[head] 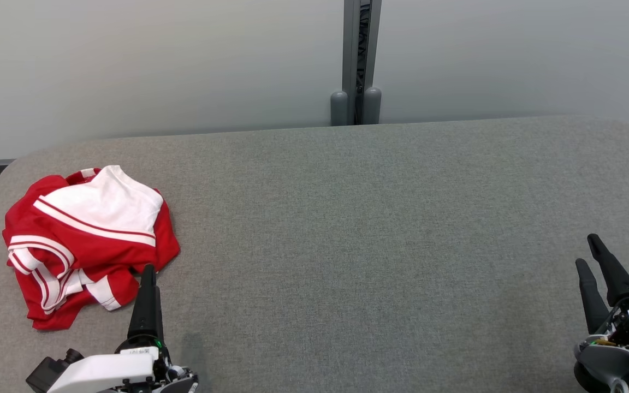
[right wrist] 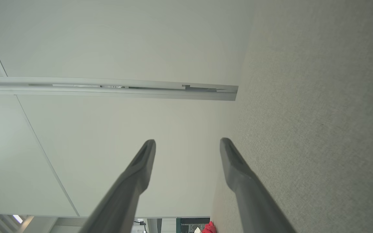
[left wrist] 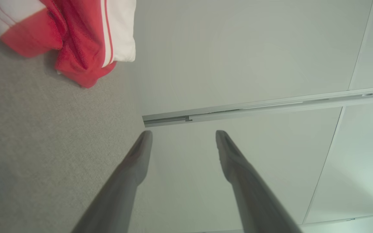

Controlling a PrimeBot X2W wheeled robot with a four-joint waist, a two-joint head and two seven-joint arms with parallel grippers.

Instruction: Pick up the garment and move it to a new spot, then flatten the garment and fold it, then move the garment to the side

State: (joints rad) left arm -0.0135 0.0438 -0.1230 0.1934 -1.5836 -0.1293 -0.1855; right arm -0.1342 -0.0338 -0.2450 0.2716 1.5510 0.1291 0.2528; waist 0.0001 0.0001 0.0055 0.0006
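The garment (head: 88, 240) is a red and white shirt lying crumpled in a heap on the left part of the grey table (head: 358, 245). My left gripper (head: 148, 273) stands low at the near left, its fingertips just off the heap's near right edge and not touching the cloth. In the left wrist view the left gripper (left wrist: 181, 132) is open with nothing between its fingers, and the garment (left wrist: 83, 38) lies off to the upper left. My right gripper (head: 587, 251) is at the near right, far from the garment, open and empty (right wrist: 186, 140).
The table has rounded far corners and runs almost up to a pale wall. A grey metal post (head: 357, 60) stands behind the far edge at the middle. Bare grey surface stretches between the two grippers.
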